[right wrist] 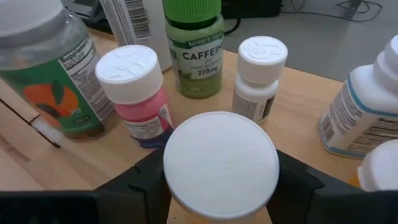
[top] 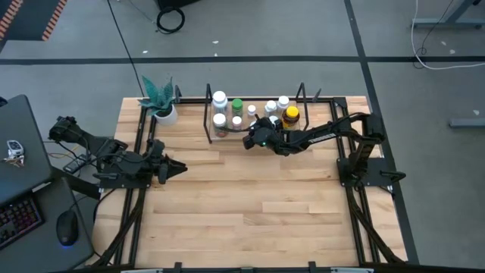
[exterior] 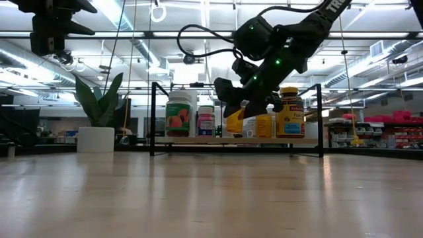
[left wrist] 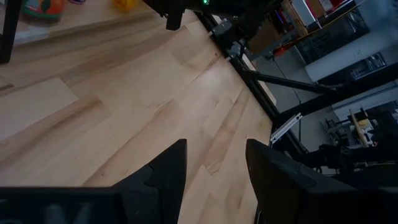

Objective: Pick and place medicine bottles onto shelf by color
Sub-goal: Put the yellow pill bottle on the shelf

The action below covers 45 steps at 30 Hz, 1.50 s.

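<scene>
While your right gripper (right wrist: 221,186) clamps a white-capped bottle (right wrist: 221,163) just above the shelf (exterior: 238,140), you are mid-placement. Next: lower it into the gap to the right of the pink bottle (right wrist: 138,99), then release. Left gripper (left wrist: 214,174) waits part-open, empty, well away.

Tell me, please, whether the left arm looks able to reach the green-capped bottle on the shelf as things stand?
Probably not easily: the right gripper, shut on a white-capped bottle, hangs before the green-capped bottle, and the shelf is crowded.
</scene>
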{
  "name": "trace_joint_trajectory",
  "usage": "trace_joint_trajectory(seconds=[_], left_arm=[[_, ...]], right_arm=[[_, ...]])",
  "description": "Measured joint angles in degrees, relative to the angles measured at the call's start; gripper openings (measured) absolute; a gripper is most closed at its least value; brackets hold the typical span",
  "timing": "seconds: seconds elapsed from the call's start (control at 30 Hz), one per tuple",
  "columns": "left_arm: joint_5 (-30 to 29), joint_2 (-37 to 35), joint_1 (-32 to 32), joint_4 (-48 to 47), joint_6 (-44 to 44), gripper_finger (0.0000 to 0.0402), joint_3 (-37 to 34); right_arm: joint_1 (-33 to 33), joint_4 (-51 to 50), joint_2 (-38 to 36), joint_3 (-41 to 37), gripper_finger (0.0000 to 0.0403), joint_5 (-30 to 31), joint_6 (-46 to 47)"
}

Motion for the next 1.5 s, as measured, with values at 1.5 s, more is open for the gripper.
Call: trace_joint_trajectory(seconds=[1.5], left_arm=[[0.19,0.00,0.00,0.14,-0.04,0.0172,0.00]], right_arm=[[-1.44,0.37,-0.04,5.50,0.0295,-5.95,-20.03]])
